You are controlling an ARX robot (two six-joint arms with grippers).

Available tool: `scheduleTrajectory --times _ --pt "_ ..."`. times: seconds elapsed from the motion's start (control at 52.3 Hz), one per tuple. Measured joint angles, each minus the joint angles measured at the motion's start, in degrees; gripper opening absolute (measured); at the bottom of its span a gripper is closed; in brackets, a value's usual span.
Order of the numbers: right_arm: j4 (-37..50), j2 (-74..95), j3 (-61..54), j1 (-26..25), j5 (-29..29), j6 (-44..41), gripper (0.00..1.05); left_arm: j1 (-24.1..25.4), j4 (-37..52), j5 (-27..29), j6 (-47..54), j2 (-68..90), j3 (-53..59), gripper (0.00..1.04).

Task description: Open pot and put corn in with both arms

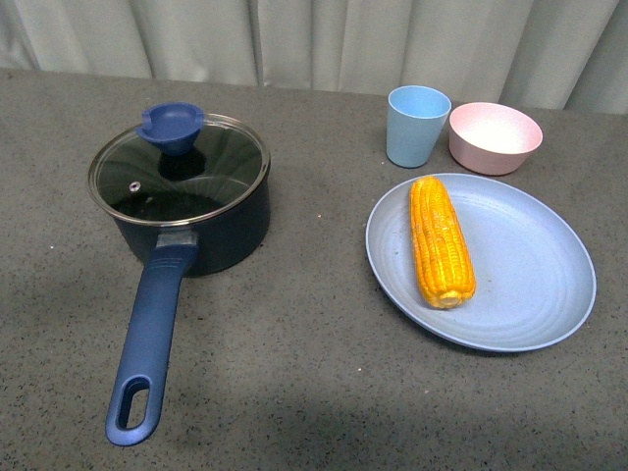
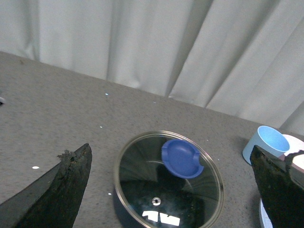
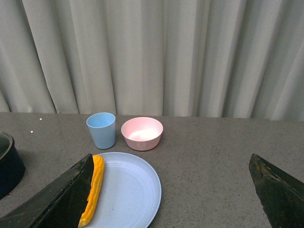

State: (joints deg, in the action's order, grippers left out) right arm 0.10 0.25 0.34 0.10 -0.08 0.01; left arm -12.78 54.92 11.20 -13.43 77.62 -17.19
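Note:
The dark navy pot (image 1: 196,221) stands at the left of the grey table, its long blue handle (image 1: 149,339) pointing toward me. A glass lid (image 1: 179,169) with a blue knob (image 1: 171,127) covers it. The yellow-orange corn (image 1: 441,240) lies on a pale blue plate (image 1: 530,285) at the right. Neither arm shows in the front view. My left gripper (image 2: 175,190) hangs open above the lid (image 2: 168,178) and its knob (image 2: 182,158). My right gripper (image 3: 173,190) is open over bare table beside the plate (image 3: 128,190); the corn (image 3: 95,185) lies partly behind one finger (image 3: 61,199).
A light blue cup (image 1: 417,125) and a pink bowl (image 1: 495,136) stand behind the plate, near a pale curtain (image 1: 324,39) along the table's far edge. In the right wrist view, the cup (image 3: 101,130) and bowl (image 3: 142,133) are beyond the plate.

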Motion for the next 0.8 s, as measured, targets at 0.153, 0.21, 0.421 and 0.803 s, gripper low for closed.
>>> scheduleTrajectory --times 0.153,0.21,0.421,0.803 --pt "0.0 0.0 0.0 0.0 0.0 0.0 0.96 -3.6 1.0 -0.2 -0.4 13.8 -9.5 0.98" --pt "0.0 0.0 0.0 0.0 0.0 0.0 0.96 -4.4 1.0 -0.3 -0.4 17.0 -12.4 0.98" --pt "0.0 0.0 0.0 0.0 0.0 0.0 0.96 -7.0 -0.2 -0.2 0.4 28.6 -21.8 0.98" --pt "0.0 0.0 0.0 0.0 0.0 0.0 0.96 -4.3 1.4 1.8 5.5 39.2 -28.4 0.98"
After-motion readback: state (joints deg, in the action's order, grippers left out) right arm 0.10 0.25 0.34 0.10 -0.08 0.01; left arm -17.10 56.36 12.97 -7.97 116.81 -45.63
